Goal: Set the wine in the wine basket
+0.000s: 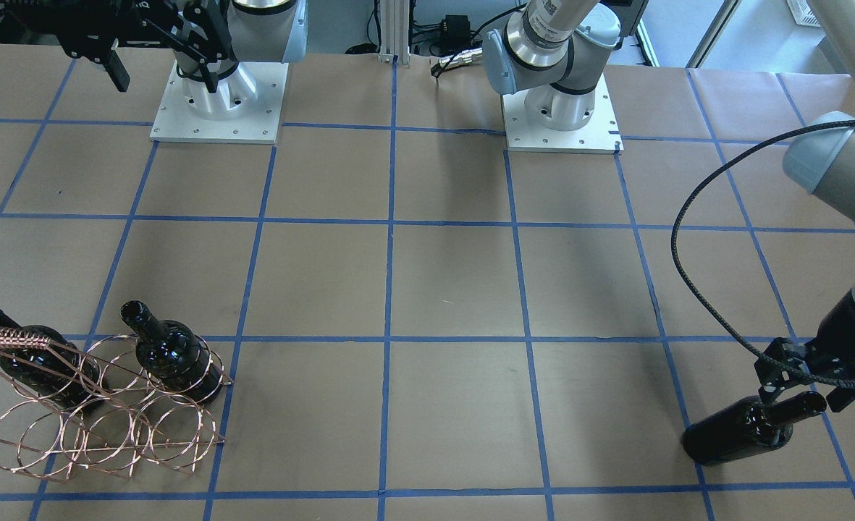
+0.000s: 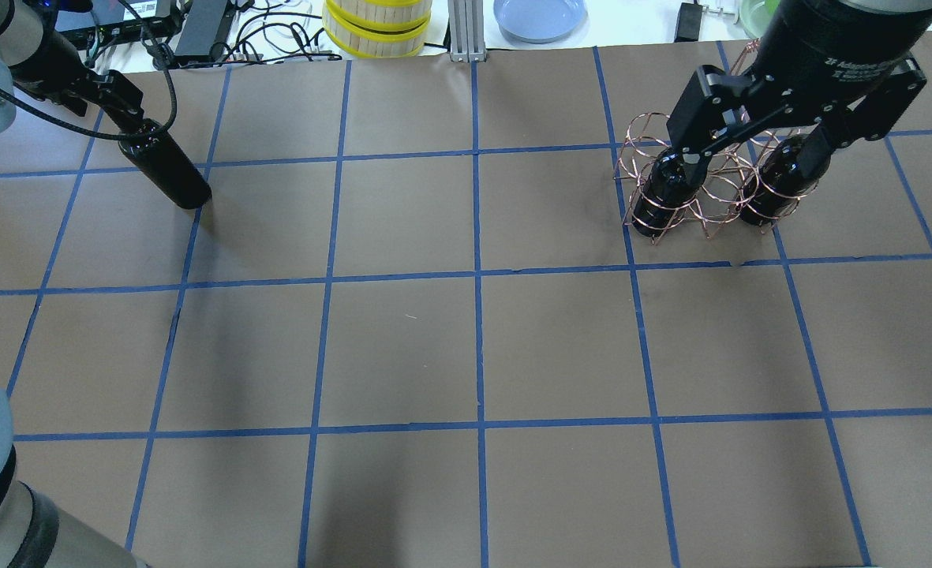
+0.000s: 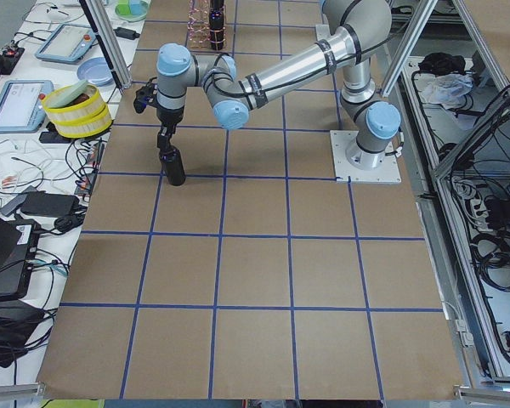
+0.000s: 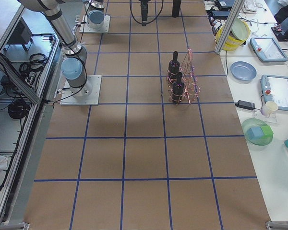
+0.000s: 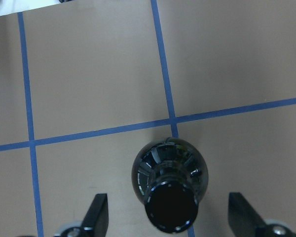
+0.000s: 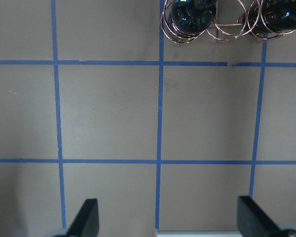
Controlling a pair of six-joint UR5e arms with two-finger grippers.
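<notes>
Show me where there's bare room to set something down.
The table's whole middle is bare, between the lone wine bottle that the left gripper straddles and the wine basket. Crowded: the basket's corner, with two bottles in its rings.

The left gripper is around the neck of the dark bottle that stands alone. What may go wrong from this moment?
1. The left gripper, open, brackets the narrow neck of the glossy near-black glass wine bottle; a hold so high on smooth glass may slip or let it swing.
2. The copper-coloured thin wire wine basket stands far away and already holds two bottles; a bump on entry may shift it.
</notes>
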